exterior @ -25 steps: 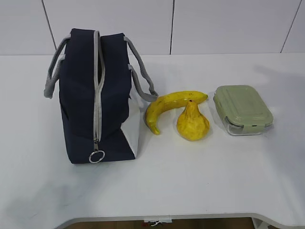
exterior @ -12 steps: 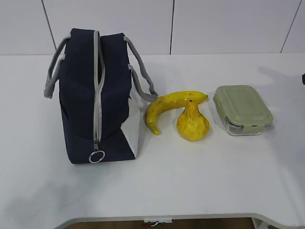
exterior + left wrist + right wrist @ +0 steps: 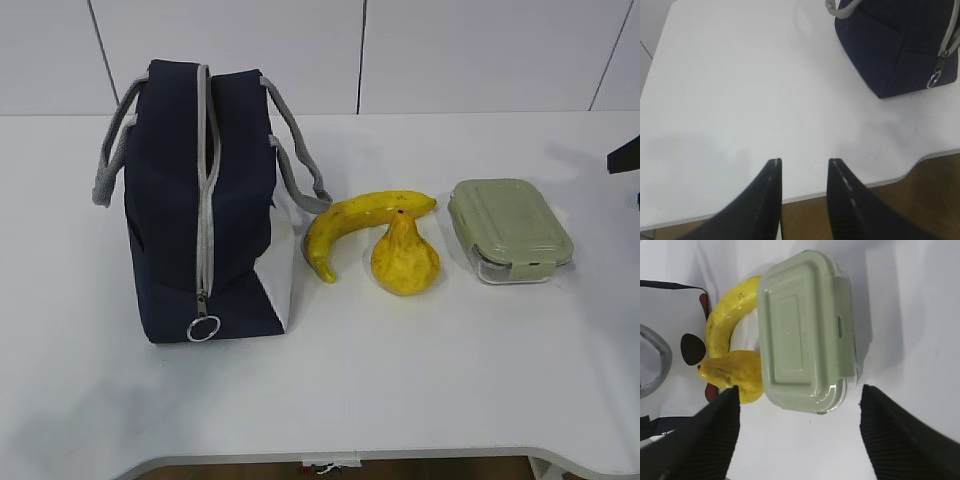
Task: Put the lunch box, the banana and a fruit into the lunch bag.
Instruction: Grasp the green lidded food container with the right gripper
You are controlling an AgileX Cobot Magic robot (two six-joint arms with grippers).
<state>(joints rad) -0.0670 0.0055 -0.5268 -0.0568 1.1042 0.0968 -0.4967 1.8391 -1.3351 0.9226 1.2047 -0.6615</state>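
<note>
Since the earlier exterior picture only a dark arm part has edged in at the right; the lunch bag [image 3: 205, 205] stands unzipped on the tabletop [image 3: 400, 380] with banana [image 3: 355, 226], fruit [image 3: 404, 258] and lunch box [image 3: 509, 229] beside it, so nothing is packed. Left wrist: the left gripper [image 3: 804, 170] hangs empty, slightly parted, near the bag. Right wrist: the right gripper [image 3: 799, 397] gapes wide above the lunch box
</note>
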